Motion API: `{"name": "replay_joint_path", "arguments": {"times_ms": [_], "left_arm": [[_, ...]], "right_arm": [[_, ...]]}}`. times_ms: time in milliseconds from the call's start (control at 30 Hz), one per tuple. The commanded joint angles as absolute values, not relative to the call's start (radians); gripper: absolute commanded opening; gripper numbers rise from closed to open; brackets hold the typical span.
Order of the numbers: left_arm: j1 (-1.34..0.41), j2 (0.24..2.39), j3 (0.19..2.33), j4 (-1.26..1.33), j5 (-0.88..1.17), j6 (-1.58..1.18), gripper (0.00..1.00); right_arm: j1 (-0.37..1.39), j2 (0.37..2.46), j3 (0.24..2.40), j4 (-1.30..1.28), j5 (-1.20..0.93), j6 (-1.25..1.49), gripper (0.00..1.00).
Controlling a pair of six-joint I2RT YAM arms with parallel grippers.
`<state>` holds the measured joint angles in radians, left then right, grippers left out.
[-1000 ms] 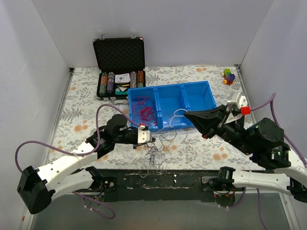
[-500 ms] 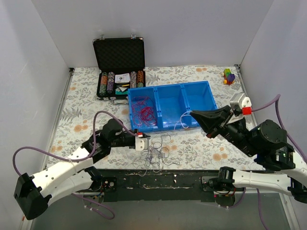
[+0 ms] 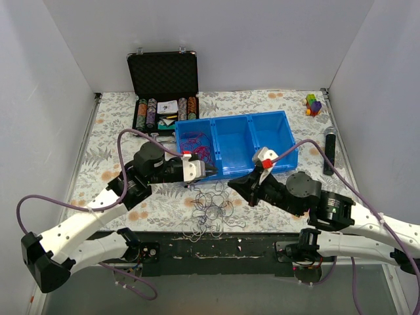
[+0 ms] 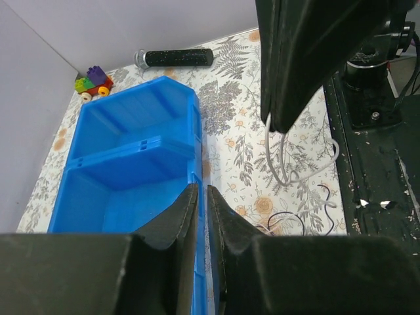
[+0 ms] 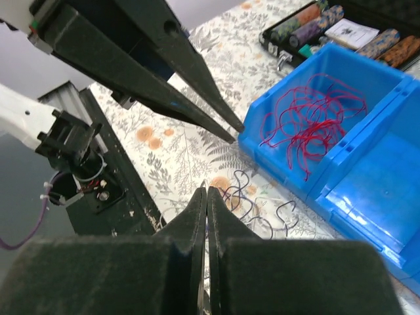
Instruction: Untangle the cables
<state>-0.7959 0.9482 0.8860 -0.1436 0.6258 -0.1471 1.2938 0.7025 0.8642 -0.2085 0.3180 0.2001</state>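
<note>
A tangle of thin purple, dark and white cables [image 3: 213, 210] lies on the floral table in front of the blue bin [image 3: 233, 172]. Red cables [image 3: 199, 149] lie in the bin's left compartment and show in the right wrist view [image 5: 312, 125]. My right gripper [image 3: 231, 185] is high over the table, shut on a white cable [image 4: 279, 157] that hangs in loops from its tip. My left gripper [image 3: 211, 169] is at the bin's front wall. Its jaws [image 4: 202, 191] stand almost closed and I see nothing between them.
An open black case of poker chips [image 3: 164, 92] stands behind the bin. Toy blocks [image 3: 313, 104] sit at the far right corner. A black cylinder [image 3: 329, 151] lies right of the bin. The table's dark front edge [image 3: 216, 243] is just below the tangle.
My right gripper has dropped from above the bin's front wall down to the left. My left gripper has risen from the tangle to the bin's front wall.
</note>
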Motion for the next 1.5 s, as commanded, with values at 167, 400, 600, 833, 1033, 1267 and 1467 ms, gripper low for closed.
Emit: {"name": "replay_joint_path", "arguments": {"times_ms": [167,400,600,833,1033,1267,1467], "left_arm": [[-0.796,0.916,0.882,-0.225,0.699,-0.16,0.57],[-0.796,0.902,0.839,-0.284,0.859,-0.147,0.64],[-0.798,1.003,0.799,-0.188,0.827,-0.1,0.62],[-0.818,1.182,0.868,-0.123,0.862,-0.121,0.6],[-0.821,1.201,0.879,-0.014,0.812,-0.15,0.29],[-0.821,1.106,0.974,-0.1,0.77,-0.115,0.0],[-0.821,1.054,1.092,-0.133,0.764,-0.124,0.0]], "right_arm": [[1.298,0.721,0.943,-0.133,0.314,0.19,0.01],[1.298,0.713,1.114,-0.14,0.322,0.115,0.01],[1.298,0.739,1.132,-0.088,0.247,0.138,0.01],[1.299,0.764,1.184,-0.041,0.198,0.121,0.01],[1.298,0.761,1.195,-0.054,0.207,0.109,0.01],[1.298,0.657,1.069,-0.11,0.345,0.149,0.01],[1.298,0.633,0.956,-0.189,0.419,0.213,0.33]]}}
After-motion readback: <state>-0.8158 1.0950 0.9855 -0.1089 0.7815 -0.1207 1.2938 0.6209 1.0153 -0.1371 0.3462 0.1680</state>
